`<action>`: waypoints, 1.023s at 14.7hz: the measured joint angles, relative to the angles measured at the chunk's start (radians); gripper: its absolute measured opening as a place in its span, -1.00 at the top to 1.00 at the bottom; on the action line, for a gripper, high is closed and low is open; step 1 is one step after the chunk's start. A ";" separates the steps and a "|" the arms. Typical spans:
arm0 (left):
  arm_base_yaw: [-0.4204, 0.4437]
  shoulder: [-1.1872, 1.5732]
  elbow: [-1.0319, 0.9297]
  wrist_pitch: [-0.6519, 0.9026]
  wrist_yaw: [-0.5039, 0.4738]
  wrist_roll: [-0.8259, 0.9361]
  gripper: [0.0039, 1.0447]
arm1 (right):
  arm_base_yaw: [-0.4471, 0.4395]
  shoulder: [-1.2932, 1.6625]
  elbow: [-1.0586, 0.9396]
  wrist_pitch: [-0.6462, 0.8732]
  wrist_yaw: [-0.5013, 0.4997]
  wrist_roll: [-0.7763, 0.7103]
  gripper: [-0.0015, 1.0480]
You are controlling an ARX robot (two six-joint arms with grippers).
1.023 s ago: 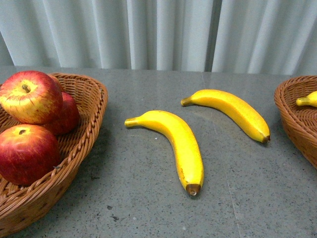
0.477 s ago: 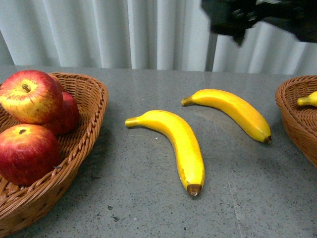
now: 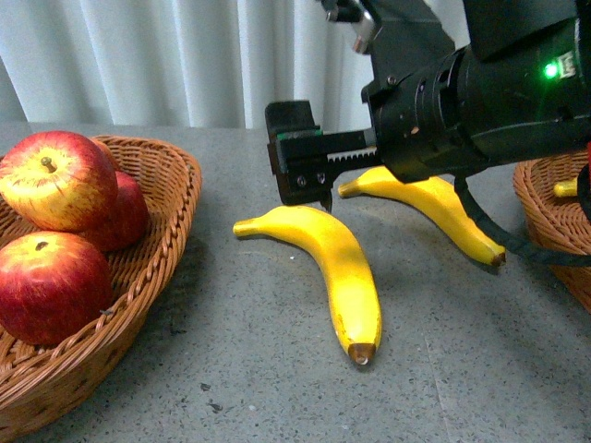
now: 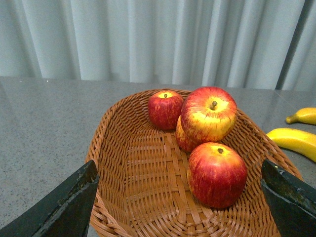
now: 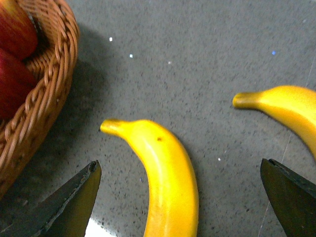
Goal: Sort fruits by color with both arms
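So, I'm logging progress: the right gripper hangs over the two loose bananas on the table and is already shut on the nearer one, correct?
Not shut. The right wrist view shows the right gripper open, its fingers wide apart with the nearer banana lying between them, ungripped. The rest holds: it hangs over the two loose bananas, the farther banana included, on the table.
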 joint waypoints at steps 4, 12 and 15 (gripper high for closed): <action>0.000 0.000 0.000 0.000 0.000 0.000 -0.88 | 0.006 0.032 0.009 -0.078 -0.010 -0.021 -0.87; 0.000 0.000 0.000 0.000 0.000 0.000 -0.88 | 0.051 0.087 -0.055 -0.122 -0.006 -0.129 -0.87; 0.000 0.000 0.000 0.000 0.000 0.000 -0.88 | 0.056 0.087 -0.062 -0.109 0.002 -0.150 -0.51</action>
